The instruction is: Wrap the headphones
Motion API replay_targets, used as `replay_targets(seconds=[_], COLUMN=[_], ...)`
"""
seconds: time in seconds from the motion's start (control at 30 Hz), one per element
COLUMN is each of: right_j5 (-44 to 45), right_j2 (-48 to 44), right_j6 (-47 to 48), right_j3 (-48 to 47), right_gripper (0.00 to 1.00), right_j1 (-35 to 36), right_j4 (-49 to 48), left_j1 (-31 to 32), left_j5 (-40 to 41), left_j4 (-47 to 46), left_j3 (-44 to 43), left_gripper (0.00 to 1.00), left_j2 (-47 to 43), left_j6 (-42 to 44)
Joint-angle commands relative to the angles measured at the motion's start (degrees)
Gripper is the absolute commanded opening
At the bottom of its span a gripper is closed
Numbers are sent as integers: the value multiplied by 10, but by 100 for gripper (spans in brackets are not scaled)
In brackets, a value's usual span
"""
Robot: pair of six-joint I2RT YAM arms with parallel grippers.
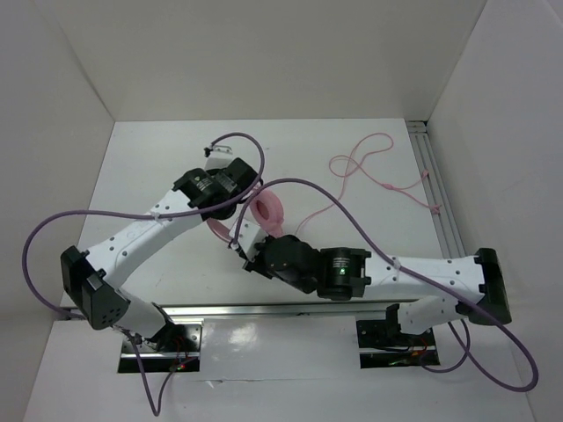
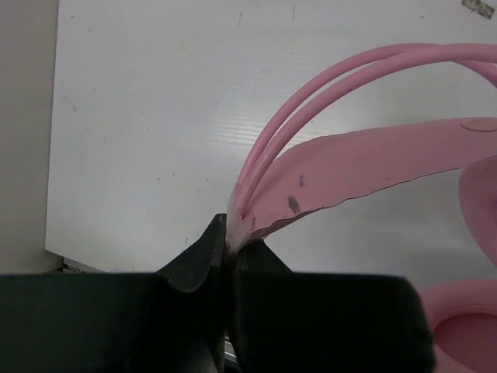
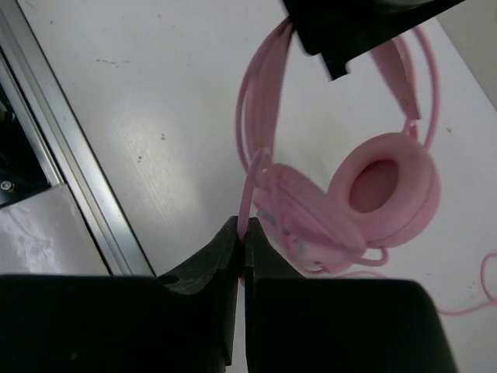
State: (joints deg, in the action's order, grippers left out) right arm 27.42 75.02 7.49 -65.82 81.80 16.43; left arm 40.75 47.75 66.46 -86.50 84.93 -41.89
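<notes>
Top external view shows the white table (image 1: 176, 158) walled in by white panels, with an aluminium rail (image 1: 440, 193) along its 3 o'clock edge. The left arm (image 1: 141, 233) reaches toward the middle from 8 o'clock and the right arm (image 1: 413, 272) from 4 o'clock, so their wrists meet near the table's centre. Thick purple cables (image 1: 53, 229) loop off both arms.

The pink headphones (image 1: 268, 211) are at that centre, between the two wrists and partly hidden under them. Their thin pink cord (image 1: 369, 171) trails off toward 2 o'clock, lying in loose loops on the table and ending near the rail.

From the right wrist camera, the headphones hang with the headband (image 3: 260, 93) toward 12 o'clock and the two round padded earcups (image 3: 388, 186) lower down, one overlapping the other. The left gripper (image 3: 342, 31) shows there as a dark shape at 12 o'clock over the top of the headband.

At the left wrist camera, the left gripper (image 2: 227, 233) has its fingers pressed together on the top middle of the headband's twin wires and flat pink strap, which arc away toward 2 o'clock.

The right gripper (image 3: 242, 233) is likewise closed, pinching a thin pink strand just beside the nearer earcup. Whether that strand is cord or headband wire cannot be told.
</notes>
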Motion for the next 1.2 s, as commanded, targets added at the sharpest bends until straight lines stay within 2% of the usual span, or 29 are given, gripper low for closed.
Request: replay_targets(seconds=[0.0, 0.13, 0.27, 0.3, 0.53, 0.7, 0.8, 0.97, 1.17], right_j5=[-19, -4, 32, 46, 76, 76, 43, -73, -220], right_j2=[-53, -92, -123, -123, -130, -130, -130, -118, -118], right_j6=[21, 21, 21, 28, 46, 64, 69, 58, 38], right_j3=[-28, -12, 2, 10, 10, 21, 26, 39, 61], right_gripper=[0, 0, 0, 0, 0, 0, 0, 0, 1], right_j1=[-10, -16, -22, -27, -90, -149, -195, -252, -280], right_j4=[-7, -12, -12, -12, -4, -25, -39, -44, -56], left_j1=[22, 31, 31, 31, 31, 73, 90, 111, 111], left_j5=[6, -62, -102, -133, -220, -257, -295, -361, -350], left_j4=[-40, -111, -142, -150, -200, -223, -229, -236, -246], left_j3=[17, 76, 106, 111, 145, 146, 140, 116, 56], left_gripper=[0, 0, 0, 0, 0, 0, 0, 0, 0], left_j2=[-64, -120, -164, -172, -227, -255, -266, -277, -283], left_j6=[-14, 51, 101, 117, 198, 248, 265, 290, 270])
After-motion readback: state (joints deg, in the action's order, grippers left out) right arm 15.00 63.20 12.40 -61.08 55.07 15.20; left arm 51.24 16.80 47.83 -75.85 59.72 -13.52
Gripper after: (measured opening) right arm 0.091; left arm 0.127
